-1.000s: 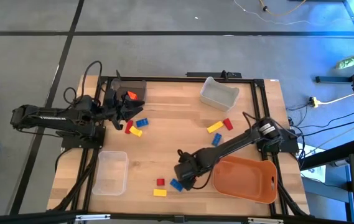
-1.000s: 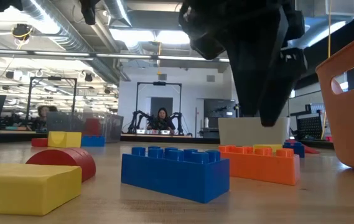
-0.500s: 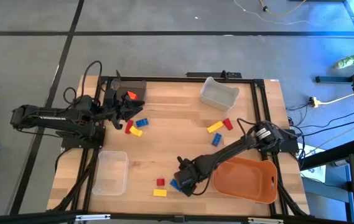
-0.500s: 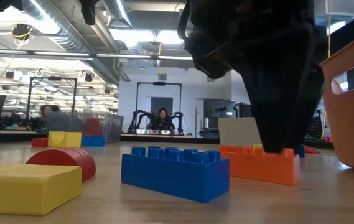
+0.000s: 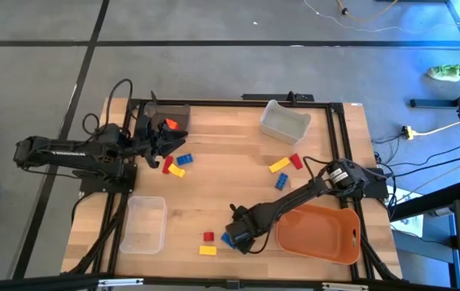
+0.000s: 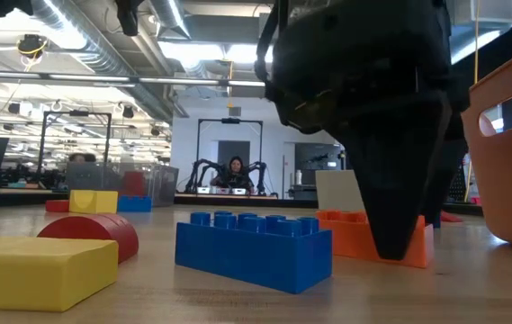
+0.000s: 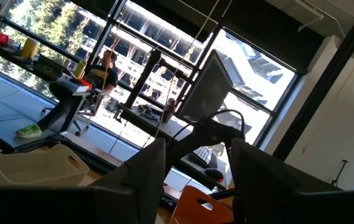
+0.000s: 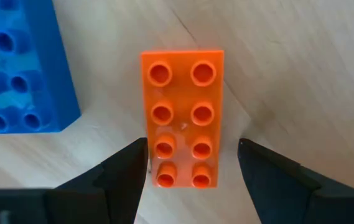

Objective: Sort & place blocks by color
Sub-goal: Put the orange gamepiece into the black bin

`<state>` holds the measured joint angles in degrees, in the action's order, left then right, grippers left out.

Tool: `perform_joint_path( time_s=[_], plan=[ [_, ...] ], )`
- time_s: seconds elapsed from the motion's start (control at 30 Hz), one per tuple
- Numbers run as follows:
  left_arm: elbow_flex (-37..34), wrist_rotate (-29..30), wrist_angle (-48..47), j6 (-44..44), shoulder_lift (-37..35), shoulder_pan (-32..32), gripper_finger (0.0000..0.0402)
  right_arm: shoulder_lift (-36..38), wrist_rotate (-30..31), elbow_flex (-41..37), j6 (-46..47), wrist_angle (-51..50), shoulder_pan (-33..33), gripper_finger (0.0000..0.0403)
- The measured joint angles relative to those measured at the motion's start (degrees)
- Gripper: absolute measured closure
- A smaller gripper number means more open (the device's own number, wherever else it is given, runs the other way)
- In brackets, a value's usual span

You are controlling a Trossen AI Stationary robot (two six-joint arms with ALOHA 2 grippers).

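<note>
An orange studded brick (image 8: 181, 118) lies flat on the table, studs up. My right gripper (image 8: 192, 165) is open and low over one end of it, with one finger on each long side and bare wood showing beside one finger. The low view shows the right gripper (image 6: 390, 225) down at table level in front of the orange brick (image 6: 350, 238). A blue brick (image 5: 228, 239), a red one (image 5: 208, 236) and a yellow one (image 5: 207, 250) lie close by. My left gripper (image 5: 169, 145) waits open near the far left, above a red brick (image 5: 166, 164), a yellow one (image 5: 177, 171) and a blue one (image 5: 186, 158).
The orange tray (image 5: 318, 234) sits just right of my right gripper. A clear bin (image 5: 145, 225) stands near left, a pale bin (image 5: 284, 121) at the far edge, and a dark bin (image 5: 169, 117) far left with an orange piece inside. Yellow (image 5: 279, 165), red (image 5: 296, 162) and blue (image 5: 281, 181) bricks lie right of centre.
My right gripper has come down from above the bricks to table level, drifting slightly toward the near edge, and its fingers now stand on either side of the orange brick. The bricks have stayed in place.
</note>
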<state>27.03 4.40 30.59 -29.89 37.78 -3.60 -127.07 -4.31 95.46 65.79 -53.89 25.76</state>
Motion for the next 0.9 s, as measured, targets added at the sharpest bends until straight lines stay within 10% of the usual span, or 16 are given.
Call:
perform_joint_path(
  time_s=[0.3,0.67,0.9],
  plan=[
    [0.0,0.0,0.0,0.0,0.0,0.0,0.0227,0.1,0.3,0.0,-5.2,-1.6,0.0,0.0264],
    [0.0,0.5,0.5,0.0,-0.1,0.0,0.0227,8.3,13.3,-1.2,-20.2,-12.5,-3.4,0.0262],
    [0.0,-2.9,0.3,4.7,0.1,0.0,0.0227,26.6,17.4,-18.8,-28.6,-0.6,-10.1,0.0262]
  ],
)
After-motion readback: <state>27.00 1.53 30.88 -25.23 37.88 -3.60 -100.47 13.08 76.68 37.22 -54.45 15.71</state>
